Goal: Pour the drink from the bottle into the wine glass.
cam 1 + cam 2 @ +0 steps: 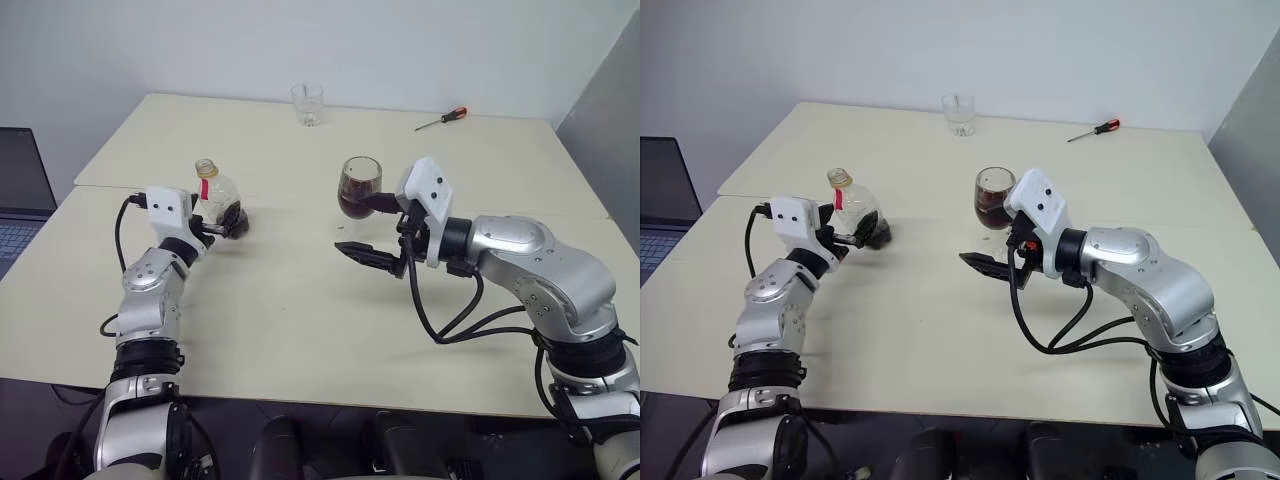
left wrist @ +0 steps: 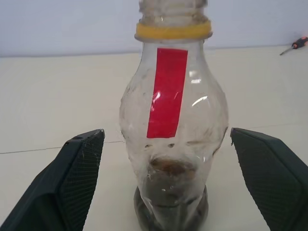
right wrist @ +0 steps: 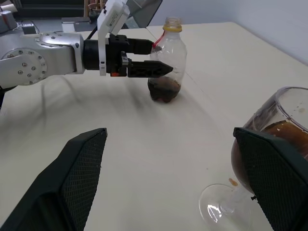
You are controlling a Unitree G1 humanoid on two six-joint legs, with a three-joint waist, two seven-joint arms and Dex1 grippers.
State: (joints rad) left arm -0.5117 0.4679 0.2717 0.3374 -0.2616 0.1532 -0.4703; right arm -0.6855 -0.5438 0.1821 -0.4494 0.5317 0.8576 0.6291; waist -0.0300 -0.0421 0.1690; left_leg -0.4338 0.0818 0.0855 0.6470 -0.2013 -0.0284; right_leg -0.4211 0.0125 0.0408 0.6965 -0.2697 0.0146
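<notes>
The bottle (image 1: 217, 196) stands upright and uncapped on the table, with a red strip, a yellow neck band and a little dark drink (image 2: 169, 204) left in its base. My left gripper (image 1: 222, 227) is open, and its fingers (image 2: 79, 168) stand on either side of the bottle with gaps. The wine glass (image 1: 360, 186) stands near the table's middle, its bowl about half full of dark drink (image 3: 284, 132). My right gripper (image 1: 371, 230) is open just in front of the glass. One finger (image 3: 279, 178) is close beside the bowl, and the glass is not between the jaws.
A short clear tumbler (image 1: 307, 104) stands at the far edge, and a red-handled screwdriver (image 1: 441, 119) lies at the far right. A laptop (image 1: 20, 195) sits off the table's left side. A seam (image 1: 290, 207) runs across the cream table (image 1: 290, 320).
</notes>
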